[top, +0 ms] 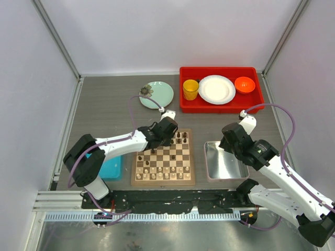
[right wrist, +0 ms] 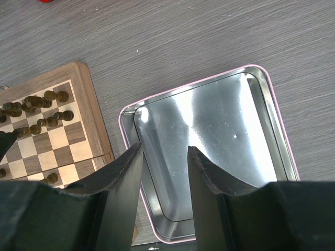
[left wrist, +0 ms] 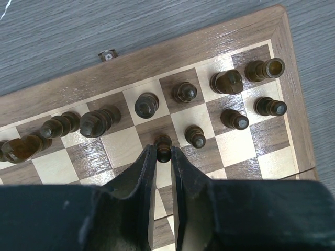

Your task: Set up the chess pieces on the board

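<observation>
Left jaws are closed tight on an upright dark pawn (left wrist: pixel 164 148) between their tips, on the board (left wrist: pixel 157 58); your right jaws hang part-open, empty, farther off.

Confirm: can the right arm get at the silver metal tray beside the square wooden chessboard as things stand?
Likely yes. The right gripper hangs directly over the silver metal tray, jaws apart and empty, with nothing visible between them. The left gripper is over the square wooden chessboard, off to the side.
</observation>
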`<state>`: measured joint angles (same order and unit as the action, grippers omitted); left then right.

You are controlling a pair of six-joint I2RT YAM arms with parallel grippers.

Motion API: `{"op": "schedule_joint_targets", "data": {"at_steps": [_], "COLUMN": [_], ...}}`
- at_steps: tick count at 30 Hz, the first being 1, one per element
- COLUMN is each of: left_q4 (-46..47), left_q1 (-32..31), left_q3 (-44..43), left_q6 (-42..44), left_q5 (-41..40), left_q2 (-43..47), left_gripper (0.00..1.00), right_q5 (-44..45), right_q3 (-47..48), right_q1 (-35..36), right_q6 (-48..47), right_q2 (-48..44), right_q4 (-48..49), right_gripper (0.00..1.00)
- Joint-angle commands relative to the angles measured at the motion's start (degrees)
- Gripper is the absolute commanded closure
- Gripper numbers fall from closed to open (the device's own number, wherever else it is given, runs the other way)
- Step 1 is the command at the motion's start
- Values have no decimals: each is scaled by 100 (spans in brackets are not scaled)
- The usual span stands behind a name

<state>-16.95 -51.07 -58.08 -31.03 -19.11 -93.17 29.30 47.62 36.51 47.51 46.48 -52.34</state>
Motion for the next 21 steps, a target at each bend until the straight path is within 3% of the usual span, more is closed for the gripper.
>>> {"op": "schedule_joint_targets", "data": {"at_steps": [1,13,21], "left_q4": [174,210,227], "left_q1": [44,44,44], "left_q3": [-212,-212,-230], "left_q6": [70,62,62], "left_q5": [-180,-163,-189], "left_q2": [-35,-140,-167], "left_gripper": [81,80,74], "right_q5": [181,190,190], "right_q3": [55,73,72], "right_q1": [-30,-30,-39], "right_q6": [22,-5,-5], "right_q2": [-60,-34,-51], "right_q4": [13,13,13], "right_gripper": [55,55,55]}}
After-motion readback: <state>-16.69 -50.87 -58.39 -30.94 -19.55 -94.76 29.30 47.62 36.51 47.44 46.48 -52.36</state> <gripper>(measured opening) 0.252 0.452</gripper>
